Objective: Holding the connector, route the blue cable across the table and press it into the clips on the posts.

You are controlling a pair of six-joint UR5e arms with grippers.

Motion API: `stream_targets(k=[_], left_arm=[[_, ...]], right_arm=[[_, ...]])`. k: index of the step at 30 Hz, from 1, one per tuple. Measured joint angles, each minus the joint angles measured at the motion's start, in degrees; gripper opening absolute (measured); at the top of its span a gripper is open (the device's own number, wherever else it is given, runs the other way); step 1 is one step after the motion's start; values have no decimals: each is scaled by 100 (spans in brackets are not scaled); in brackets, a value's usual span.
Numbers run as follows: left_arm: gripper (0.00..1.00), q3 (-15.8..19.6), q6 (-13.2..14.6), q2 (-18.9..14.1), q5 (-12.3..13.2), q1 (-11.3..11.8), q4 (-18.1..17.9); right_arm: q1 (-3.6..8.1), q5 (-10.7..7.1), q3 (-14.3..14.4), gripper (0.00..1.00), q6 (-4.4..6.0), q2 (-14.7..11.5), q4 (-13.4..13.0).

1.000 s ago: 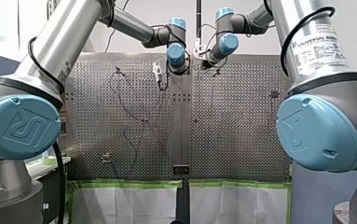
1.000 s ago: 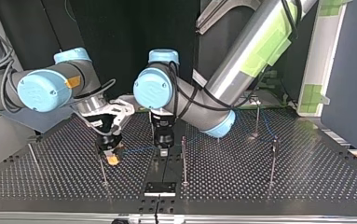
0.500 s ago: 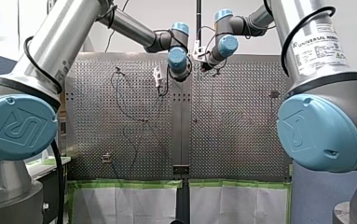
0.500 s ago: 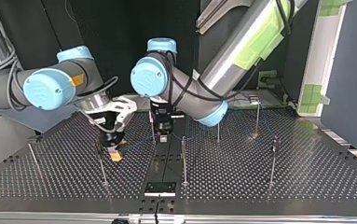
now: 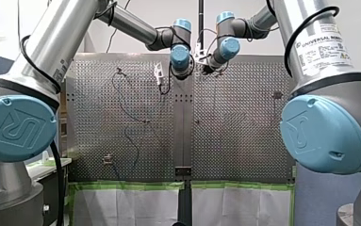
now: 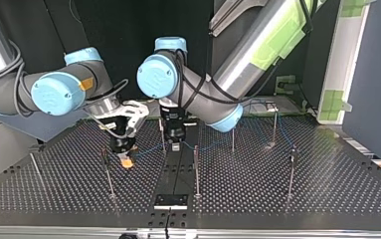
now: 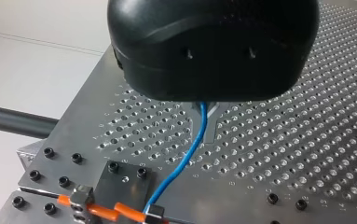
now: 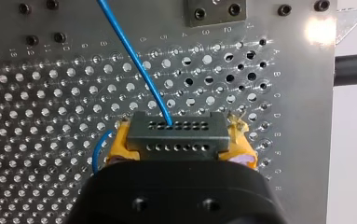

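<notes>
My right hand [image 8: 181, 142] pinches the connector [image 8: 176, 133] near the table [image 8: 306, 93] edge; left hand [image 6: 175, 144] grip unseen.

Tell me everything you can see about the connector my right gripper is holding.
The connector is a small, dark grey rectangular block, metallic-looking, with two rows of small round holes across its face. It sits level, clamped between the yellow pads of my right gripper, which press on its two short ends. The blue cable leaves a hole in the row farther from the gripper and runs away over the perforated table. The connector seems held clear of the table.
</notes>
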State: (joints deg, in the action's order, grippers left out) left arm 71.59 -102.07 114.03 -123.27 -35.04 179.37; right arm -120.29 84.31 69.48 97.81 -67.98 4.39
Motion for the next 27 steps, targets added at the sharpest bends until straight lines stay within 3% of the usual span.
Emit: stream_targets(k=[5,14,20,27], left_arm=[[2,150,-31,-1,-40,-8,-94],[2,704,-61,-3,-8,-89,-615],[2,1069,-87,6,255,-110,-980],[2,1468,-135,236,527,-73,-1378]], right_arm=[[-12,2,61,0,2,5,0],[-53,25,535,0,-3,7,-111],[-58,31,883,0,-1,7,-312],[-28,23,1308,0,127,16,-712]])
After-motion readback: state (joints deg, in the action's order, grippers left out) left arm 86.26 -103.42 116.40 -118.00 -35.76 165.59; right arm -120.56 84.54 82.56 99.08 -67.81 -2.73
